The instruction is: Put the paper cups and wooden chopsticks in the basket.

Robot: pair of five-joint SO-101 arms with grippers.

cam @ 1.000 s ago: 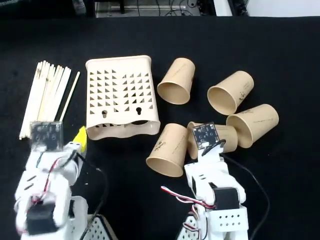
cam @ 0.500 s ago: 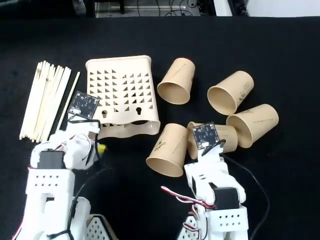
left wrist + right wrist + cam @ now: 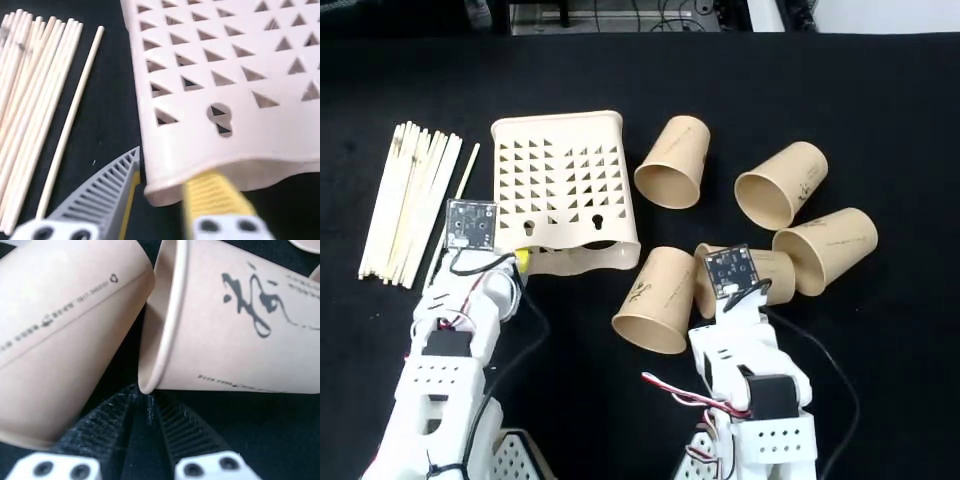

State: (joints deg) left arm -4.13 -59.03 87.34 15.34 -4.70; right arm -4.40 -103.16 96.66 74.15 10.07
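Note:
The cream perforated basket (image 3: 563,190) lies on its side on the black table, wavy rim toward the arms. My left gripper (image 3: 167,172) is open at the rim's near-left corner, grey finger outside and yellow finger (image 3: 522,260) at the rim of the basket (image 3: 215,65). A bundle of wooden chopsticks (image 3: 408,200) lies left of the basket, one stick (image 3: 70,120) slightly apart. Several paper cups lie on their sides to the right. My right gripper (image 3: 145,399) is shut and holds nothing, its tips at the rim of one cup (image 3: 240,315), beside another cup (image 3: 60,330).
Of the cups, three lie farther off: one beside the basket (image 3: 673,160), one at the far right (image 3: 780,185), one at the right (image 3: 825,250). Two lie by the right arm (image 3: 655,300) (image 3: 775,272). Bare black table stretches behind the objects.
My left arm has swung from the near-left of the table up toward the basket, bringing its open fingers to the rim's corner. The right arm, cups and chopsticks have not moved.

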